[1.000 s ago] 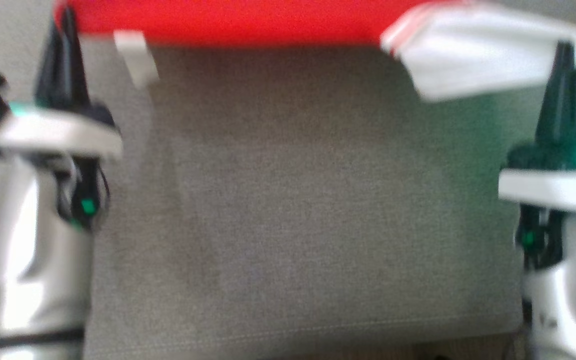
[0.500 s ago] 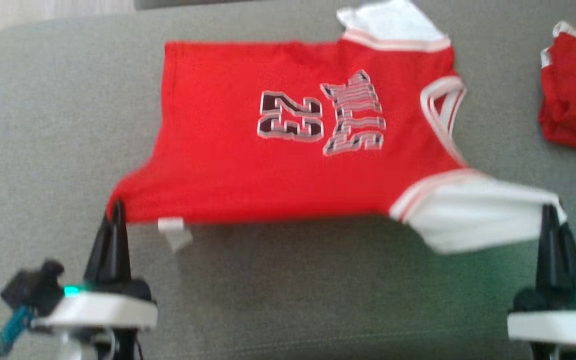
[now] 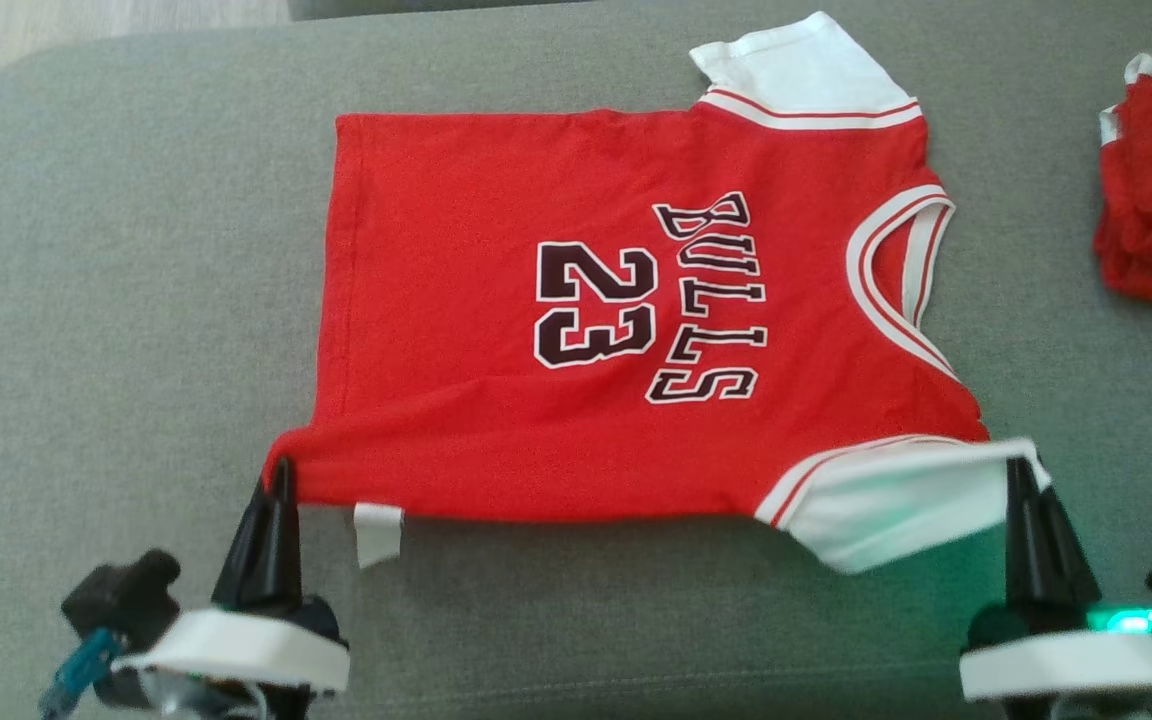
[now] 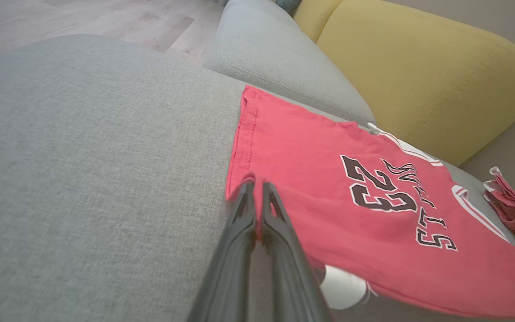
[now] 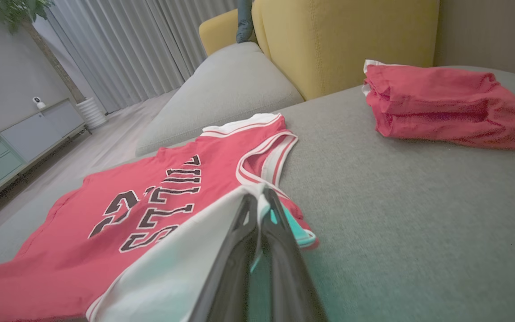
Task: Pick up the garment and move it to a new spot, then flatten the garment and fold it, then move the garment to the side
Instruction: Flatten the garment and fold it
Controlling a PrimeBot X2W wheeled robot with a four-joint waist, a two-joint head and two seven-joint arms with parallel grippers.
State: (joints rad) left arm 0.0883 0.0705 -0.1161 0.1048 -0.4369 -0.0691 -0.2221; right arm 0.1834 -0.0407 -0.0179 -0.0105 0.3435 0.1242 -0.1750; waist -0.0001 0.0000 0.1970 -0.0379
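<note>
Head view raised since the earlier frame. Red jersey [image 3: 436, 300] lies on grey sofa [image 3: 136, 300], hem corner [image 3: 301, 455] pinched by the closed left gripper [image 3: 281, 475], white sleeve [image 3: 896, 500] by the closed right gripper [image 3: 1021, 475].

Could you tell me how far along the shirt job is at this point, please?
Done: the shirt lies spread, print up, on the grey cushion. In hand: the left gripper is shut on its near hem corner, the right gripper on the near white sleeve, that edge looking lifted. Left: the fold, not yet made, and the move to the side.
</note>
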